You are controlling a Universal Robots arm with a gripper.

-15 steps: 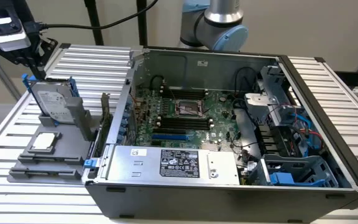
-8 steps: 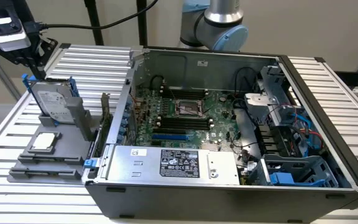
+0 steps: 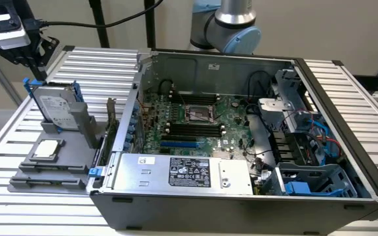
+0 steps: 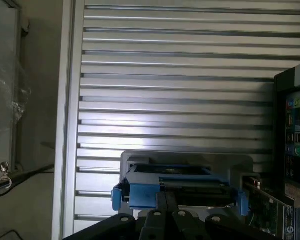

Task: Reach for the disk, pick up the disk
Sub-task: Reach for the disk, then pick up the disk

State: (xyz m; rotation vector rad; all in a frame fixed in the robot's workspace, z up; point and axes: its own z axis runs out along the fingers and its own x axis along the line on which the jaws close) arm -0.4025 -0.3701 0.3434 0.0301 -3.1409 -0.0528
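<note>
In the upper left of the exterior view the gripper (image 3: 38, 73) hangs below a white and black wrist unit, its dark fingers pointing down and drawn close together, with nothing visible between them. Their tips sit just above the top edge of the disk (image 3: 54, 105), near its upper left corner, and I cannot tell whether they touch it. The disk stands upright in a grey holder (image 3: 71, 169) at the left of the frame, its white label facing the camera and blue rails along its sides. Lower on the same holder lies a small square chip (image 3: 47, 149), flat and apart from the disk. The holder rests on a slatted metal table (image 3: 18, 206). An open computer case (image 3: 241, 211) fills the centre and right of the frame, with a green circuit board (image 3: 196, 118) inside and a silver box (image 3: 175, 172) with a black label along its near side. The robot arm (image 3: 232, 24) rises behind the case at the top of the frame, and a black cable (image 3: 84, 22) runs from the wrist unit toward the arm. In the wrist view the gripper (image 4: 166, 202) shows its two dark fingers side by side, nearly touching, over the upper edge of the disk (image 4: 195, 187). A blue rail (image 4: 142, 194) marks one end of that edge. The grey holder (image 4: 190, 159) frames the disk, with the table slats (image 4: 175, 90) beyond it and the edge of the case (image 4: 295, 150) beside the holder.
</note>
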